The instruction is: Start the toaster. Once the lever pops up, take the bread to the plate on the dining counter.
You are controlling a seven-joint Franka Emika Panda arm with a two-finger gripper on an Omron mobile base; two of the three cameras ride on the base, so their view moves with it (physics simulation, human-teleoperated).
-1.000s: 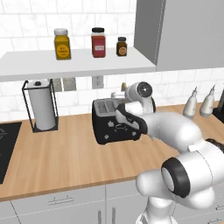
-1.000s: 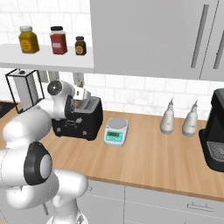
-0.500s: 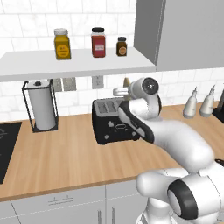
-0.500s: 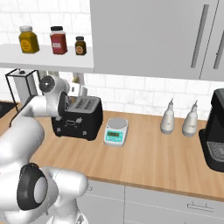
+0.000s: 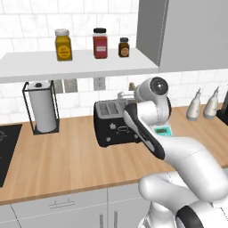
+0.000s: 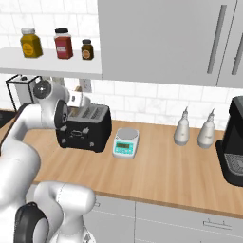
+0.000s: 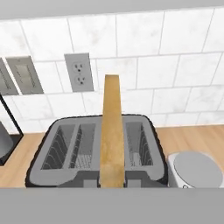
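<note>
- Here, the black boxy toaster [image 5: 115,125] with a silvery slotted top stands on the light-wood counter [image 5: 67,160], just before the white tiled wall [image 7: 144,65].
- The two-finger gripper [image 6: 79,101] hangs above the toaster's top, jaws pinching the thin pale-tan slice of bread [image 7: 111,131].
- In the hand view the slice stands edge-on and upright over the toaster's middle, its crust edge facing the camera; the slots beside it are bare.
- A small white-and-teal scale [image 6: 126,142] sits just beside the toaster.
- A white paper-towel roll [image 5: 43,112] in a black wire frame stands well apart, on the toaster's other side.
</note>
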